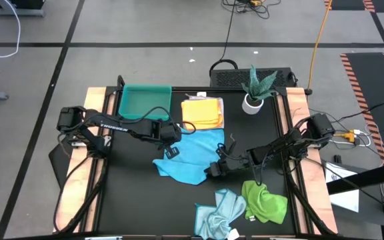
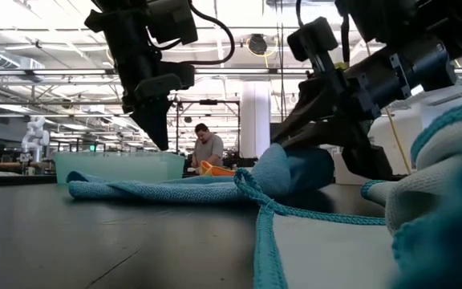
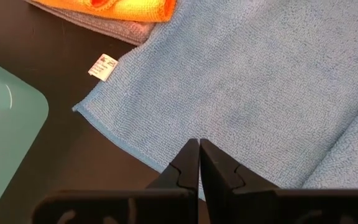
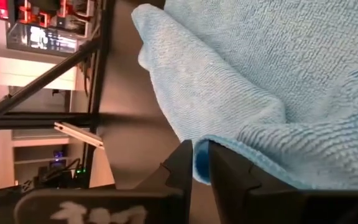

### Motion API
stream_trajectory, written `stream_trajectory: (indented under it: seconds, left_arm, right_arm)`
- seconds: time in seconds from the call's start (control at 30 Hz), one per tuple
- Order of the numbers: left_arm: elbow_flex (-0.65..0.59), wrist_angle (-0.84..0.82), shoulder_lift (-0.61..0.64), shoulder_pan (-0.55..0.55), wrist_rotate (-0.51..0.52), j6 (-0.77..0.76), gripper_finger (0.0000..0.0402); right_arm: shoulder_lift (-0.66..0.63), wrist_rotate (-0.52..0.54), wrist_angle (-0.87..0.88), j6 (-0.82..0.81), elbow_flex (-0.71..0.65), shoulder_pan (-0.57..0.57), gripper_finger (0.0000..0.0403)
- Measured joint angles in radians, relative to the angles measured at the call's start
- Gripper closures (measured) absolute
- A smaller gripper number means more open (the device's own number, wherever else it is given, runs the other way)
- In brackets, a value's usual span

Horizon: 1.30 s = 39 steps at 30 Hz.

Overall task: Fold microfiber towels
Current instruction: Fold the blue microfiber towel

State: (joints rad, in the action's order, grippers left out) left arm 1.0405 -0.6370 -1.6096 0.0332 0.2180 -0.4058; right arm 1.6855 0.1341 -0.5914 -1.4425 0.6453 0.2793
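The bright blue towel lies spread in the middle of the black table, its white tag at a far corner. My left gripper hangs shut just above the towel's left edge, its tips clear of the cloth in the low view. My right gripper is at the towel's right edge, shut on a bunched bit of it. A folded yellow-orange towel lies on a grey one at the back. My right gripper pinches a raised fold at the bright blue towel's right edge between its two fingers. The fingers come from the table's right, slanting a little downward. The cloth humps up at the fingers, and the rest lies flat on the table.
A teal tray stands at the back left and a potted plant at the back right. A green towel and a pale blue towel lie crumpled near the front edge. A person is in the room beyond.
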Motion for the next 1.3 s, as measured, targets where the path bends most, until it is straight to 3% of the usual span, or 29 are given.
stream_trajectory:
  seconds: [0.13,0.4,0.6,0.77,1.1,1.3]
  left_arm:
    - [0.0,0.003,0.0,0.0,0.0,0.001,0.0385]
    - [0.0,0.003,0.0,0.0,-0.056,0.005,0.0385]
    - [0.0,0.003,0.022,-0.025,-0.051,-0.003,0.0385]
    - [0.0,0.009,0.093,-0.091,0.024,-0.063,0.0385]
    - [0.001,0.118,0.098,-0.174,0.072,-0.182,0.0385]
    - [0.001,0.118,0.061,-0.174,0.097,-0.222,0.0385]
  right_arm:
    - [0.0,-0.007,-0.046,0.012,0.0,-0.009,0.0396]
    - [-0.09,-0.057,-0.192,0.076,0.001,-0.029,0.0402]
    - [-0.208,-0.062,-0.047,0.177,0.0,-0.113,0.0403]
    - [-0.27,-0.175,0.113,0.256,0.0,-0.234,0.0403]
    - [-0.283,-0.347,0.319,0.454,0.0,-0.501,0.0403]
    - [-0.283,-0.384,0.46,0.516,0.0,-0.576,0.0403]
